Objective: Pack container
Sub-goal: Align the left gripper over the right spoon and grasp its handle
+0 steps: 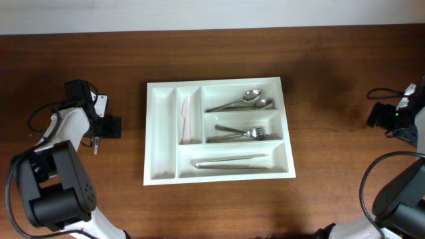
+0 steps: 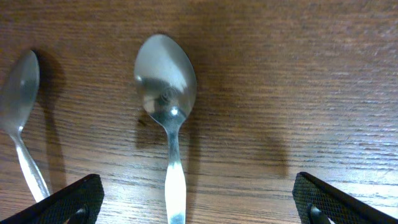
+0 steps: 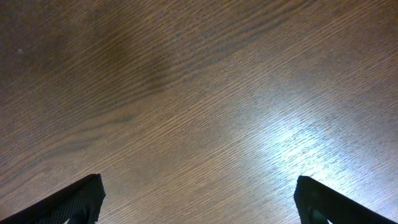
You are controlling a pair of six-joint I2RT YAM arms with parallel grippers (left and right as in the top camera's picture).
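Container [image 1: 161, 133] set mid-table [image 1: 265, 206], partly filled with sorted cutlery [image 1: 242, 133]; leftmost slot bare.
Step judged: spoon pickup.
Left gripper [image 2: 202, 200]: jaws spread, spoon [image 2: 165, 78] framed between, not gripped. Descent and closure needed.
Right gripper [image 3: 199, 202]: jaws spread over bare wood.
2nd spoon [image 2: 18, 87] lies near; snag risk judged.

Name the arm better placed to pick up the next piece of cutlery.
Left. The left hand, open, hovers over a shiny metal spoon on the brown wooden table, a second spoon beside it; the right hand faces only bare wood.
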